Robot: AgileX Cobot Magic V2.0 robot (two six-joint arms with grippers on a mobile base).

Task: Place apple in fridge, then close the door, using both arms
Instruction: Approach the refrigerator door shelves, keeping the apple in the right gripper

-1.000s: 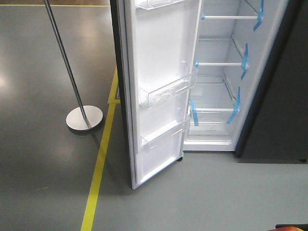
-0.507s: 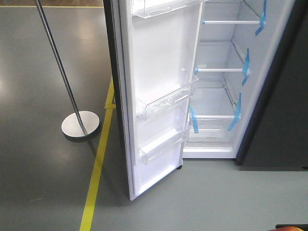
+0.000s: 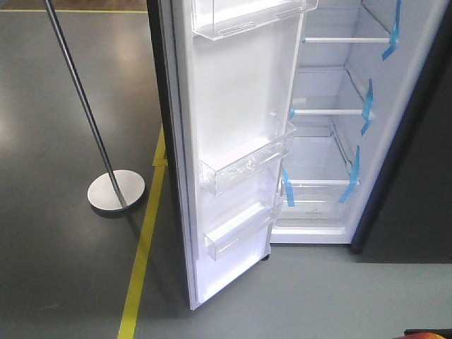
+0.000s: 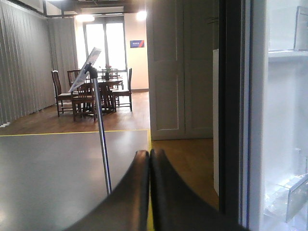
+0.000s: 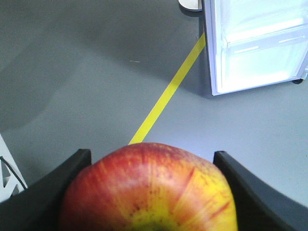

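My right gripper [image 5: 151,156] pinches the apple [image 5: 149,192] | my left gripper [image 4: 149,155] pressed together, empty | door [image 3: 236,120] of fridge [image 3: 321,85] stands open

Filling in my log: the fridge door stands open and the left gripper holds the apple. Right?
Not quite. The right gripper holds the apple, as the right wrist view shows; the fridge door does stand open.
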